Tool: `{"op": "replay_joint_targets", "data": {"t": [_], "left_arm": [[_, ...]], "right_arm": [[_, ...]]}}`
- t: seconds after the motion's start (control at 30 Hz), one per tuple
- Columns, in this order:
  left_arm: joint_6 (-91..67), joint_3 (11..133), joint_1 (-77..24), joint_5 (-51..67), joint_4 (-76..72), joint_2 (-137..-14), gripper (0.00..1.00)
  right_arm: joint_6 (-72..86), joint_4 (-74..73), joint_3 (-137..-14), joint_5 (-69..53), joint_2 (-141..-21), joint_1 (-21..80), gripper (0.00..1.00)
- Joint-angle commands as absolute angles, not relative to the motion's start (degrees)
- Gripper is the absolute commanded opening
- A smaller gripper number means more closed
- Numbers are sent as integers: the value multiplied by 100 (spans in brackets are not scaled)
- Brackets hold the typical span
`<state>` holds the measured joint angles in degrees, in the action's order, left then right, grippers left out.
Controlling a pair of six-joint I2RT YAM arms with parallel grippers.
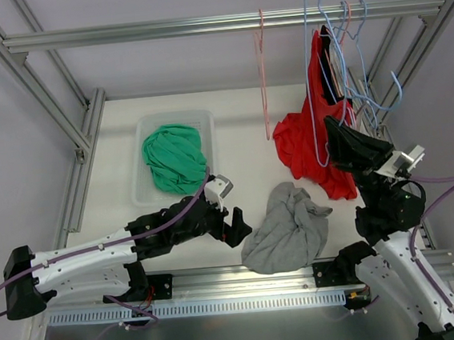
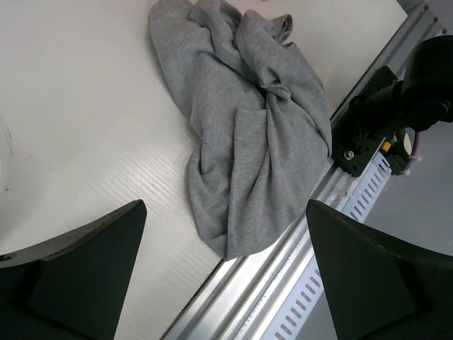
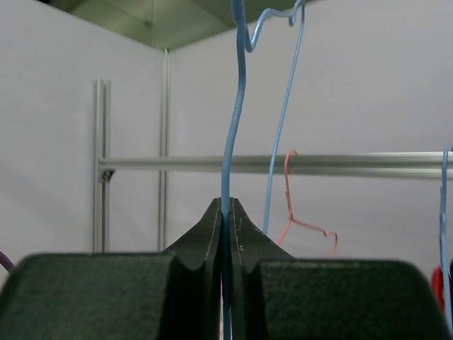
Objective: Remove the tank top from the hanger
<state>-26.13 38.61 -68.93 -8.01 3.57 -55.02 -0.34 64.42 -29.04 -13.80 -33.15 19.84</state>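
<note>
Red garment hangs at right of the top view from a blue hanger (image 3: 238, 106), long axis vertical, hem bunched on the table (image 1: 238, 121). Right gripper (image 3: 226, 212) is pinched tight on the hanger wire. Left gripper (image 1: 239, 227) is spread wide, low centre, beside the gray garment (image 1: 289, 228).

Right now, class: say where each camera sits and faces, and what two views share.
Top external: above and behind, looking down at the table; left arm, right arm show.
Left wrist: looks down at the grey garment; open left gripper frames it.
Right wrist: faces the rail; right gripper shut on a blue hanger.
Shared: top and left wrist both show the grey garment.
</note>
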Motion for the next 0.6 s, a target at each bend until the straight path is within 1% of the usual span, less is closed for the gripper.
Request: {"op": "replay_joint_targets", "data": {"t": [0.0, 0.07, 0.1, 0.17, 0.2, 0.37, 0.4, 0.57], "left_arm": [[-2487, 3797, -6935, -800, 334, -5265, 99], [-2496, 3779, -6943, -826, 343, -5221, 99], [-2487, 3779, -6943, -826, 343, -5212, 99], [-2435, 3823, -6943, -809, 369, -5256, 99], [-2417, 3849, -6943, -826, 395, -5299, 99], [-2347, 4060, -6943, -984, 571, -5501, 99], [-2373, 4078, -6943, -1028, 606, -5519, 99], [-2400, 4166, -6943, -1266, 791, -5572, 99]], "right_arm": [[-648, 4103, -3742, -1141, -2911, 2013, 0], [-712, 2705, -4451, -1003, -2717, 2021, 0], [-686, 1489, -4691, -767, -2698, 2021, 0], [-651, 593, -5270, -529, -2803, 2021, 0], [-650, -116, -5421, -545, -2882, 2021, 0], [-545, -1211, -5975, -440, -3365, 2021, 0], [-510, -1639, -6255, -466, -3627, 2030, 0], [-282, -2240, -6644, -457, -4060, 2057, 0]]}}
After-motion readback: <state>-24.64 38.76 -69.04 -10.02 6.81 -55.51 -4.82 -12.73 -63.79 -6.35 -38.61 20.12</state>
